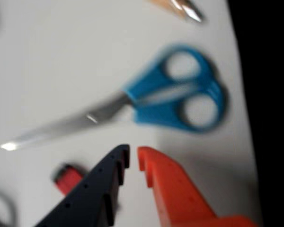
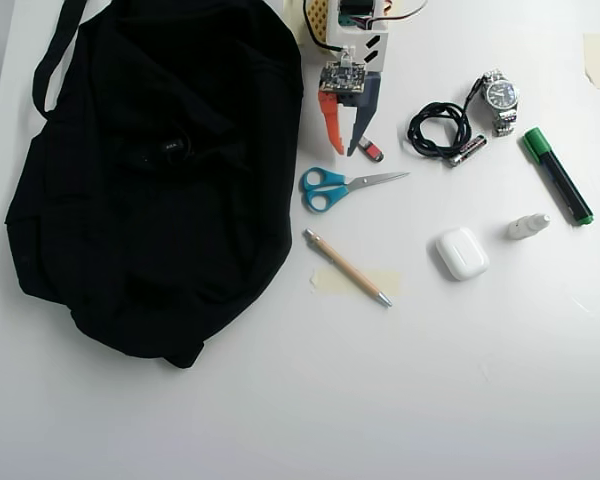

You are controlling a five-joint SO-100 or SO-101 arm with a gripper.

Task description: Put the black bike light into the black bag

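Overhead view: USB stick (image 2: pixel 371 152) lay just right of claw (image 2: pixel 346 153), touching dark finger. Claw empty, fingers slightly parted. Bag (image 2: pixel 150 170) left of claw.

The place reads as a desk or hobby bench at home or in an office: a plain white table (image 2: pixel 280 400) fills the overhead view, with no walls or furniture showing. Spread over its upper half are everyday pocket things, namely blue-handled scissors (image 2: pixel 335 187), a pen (image 2: pixel 346 267), a wristwatch (image 2: pixel 499 98), a green marker (image 2: pixel 558 175) and a white earbud case (image 2: pixel 462 252). A soft black bag (image 2: pixel 150 170) fills the upper left, and scraps of masking tape (image 2: pixel 598 58) stick to the tabletop.
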